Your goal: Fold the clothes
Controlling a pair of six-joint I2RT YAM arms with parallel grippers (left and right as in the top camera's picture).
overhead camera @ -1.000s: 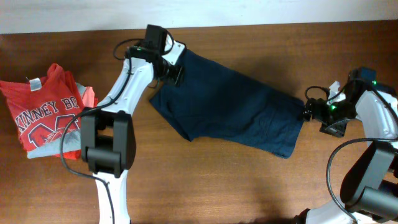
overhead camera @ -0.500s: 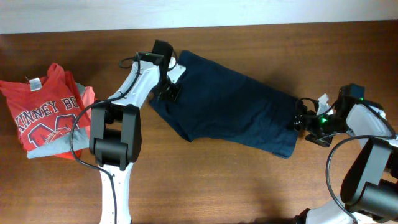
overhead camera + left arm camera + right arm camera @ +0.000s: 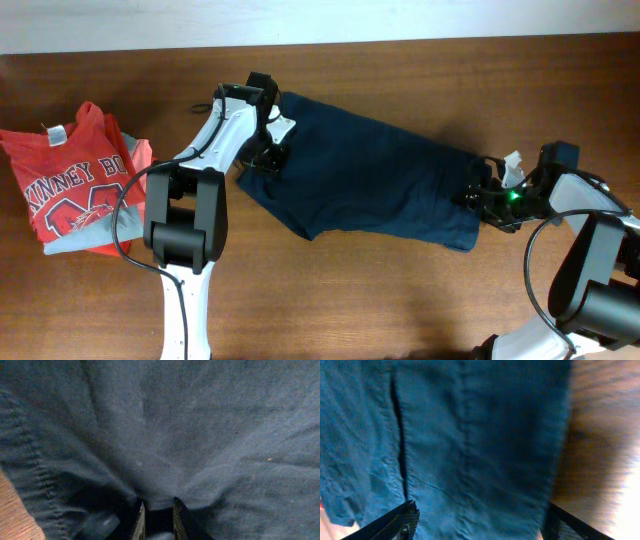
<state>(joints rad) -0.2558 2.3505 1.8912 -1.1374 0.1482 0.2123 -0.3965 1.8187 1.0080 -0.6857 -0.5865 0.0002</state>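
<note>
- While the dark navy shorts (image 3: pixel 370 175) lay spread flat across the middle of the table (image 3: pixel 350 290), slanting from upper left to lower right, my two arms were at opposite ends of them.
- My left end effector (image 3: pixel 268 158) was at the upper left end. Its fingers (image 3: pixel 139 521) were narrow, pinching a bunch of fabric, with creases running into the gap.
- My right end effector (image 3: pixel 478 197) was at the lower right end, jaws spread wide over the hem, gripping nothing.
- Right wrist view: a stitched seam and a pocket slit on the cloth, bare wood just beside the edge.
- A red t-shirt (image 3: pixel 70 185) with white lettering sat at the far left on grey and coral garments, well apart from the shorts.
</note>
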